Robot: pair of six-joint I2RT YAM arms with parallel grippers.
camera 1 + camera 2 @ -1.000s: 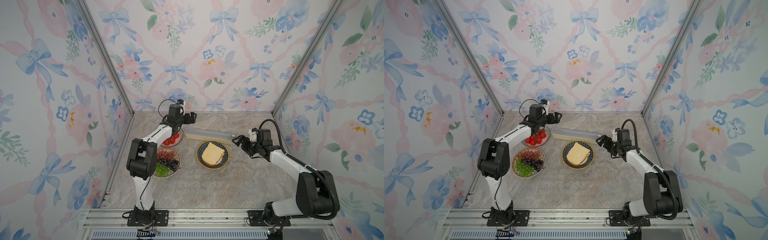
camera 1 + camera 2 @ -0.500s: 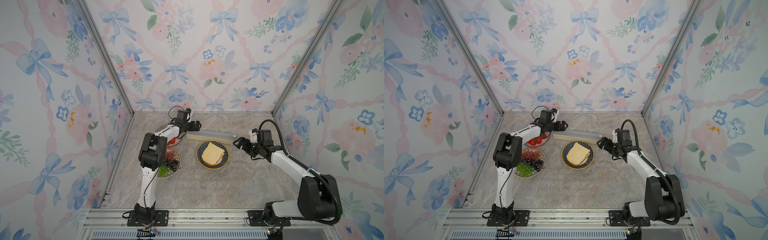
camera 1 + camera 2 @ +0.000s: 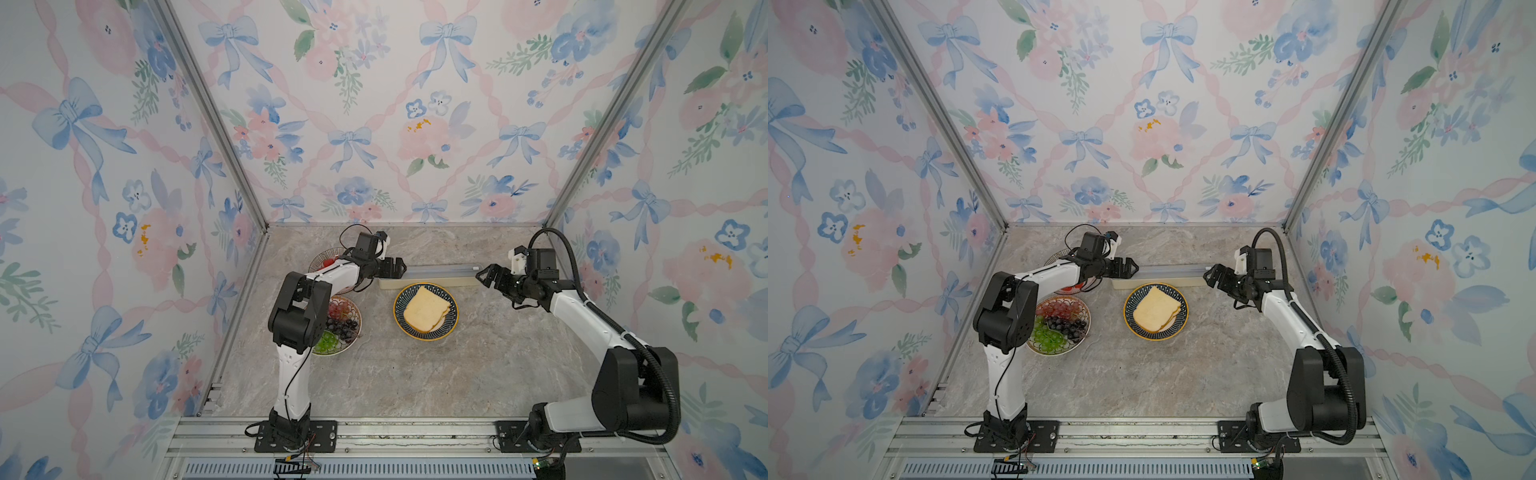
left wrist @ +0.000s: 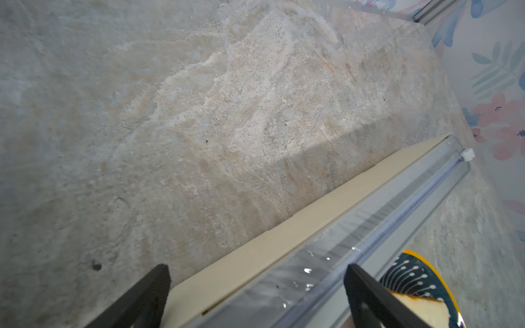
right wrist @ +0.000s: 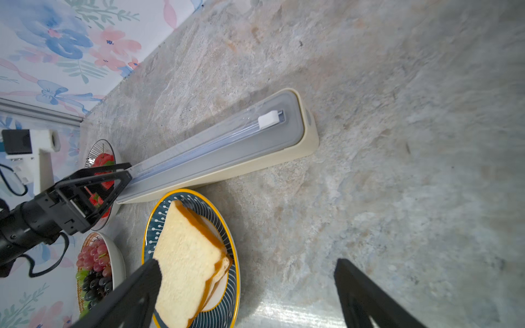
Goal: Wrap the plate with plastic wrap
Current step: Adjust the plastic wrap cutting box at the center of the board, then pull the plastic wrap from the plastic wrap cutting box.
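the plastic wrap sits in its long cream box (image 3: 432, 277), which lies flat near the middle of the worktop's (image 3: 415, 374) back edge and runs roughly along that edge. in the left wrist view a glossy, crinkled strip of the film (image 4: 298, 272) shows on the box's grey-blue top. a small white slider (image 5: 268, 118) sits at the box's right end. the plate (image 3: 400, 309) with yellow rim and dark patterned face stands just in front of the box, its rim right beside the box's front wall; whether they touch cannot be told. slices of bread (image 3: 426, 311) lie stacked on it, uncovered.

the left jaws are spread wide at the box's left end. in the left wrist view one finger (image 4: 150, 295) is on the back side of the box and one on the plate side, with the box running between them. contact cannot be told. the right jaws are also spread and hold nothing, just beside the box's right end in both top views.

near the left edge a bowl of grapes (image 3: 1084, 316) stands partly under the left arm (image 3: 332, 276), and a dish of strawberries (image 3: 320, 255) sits behind it, toward the back left corner.
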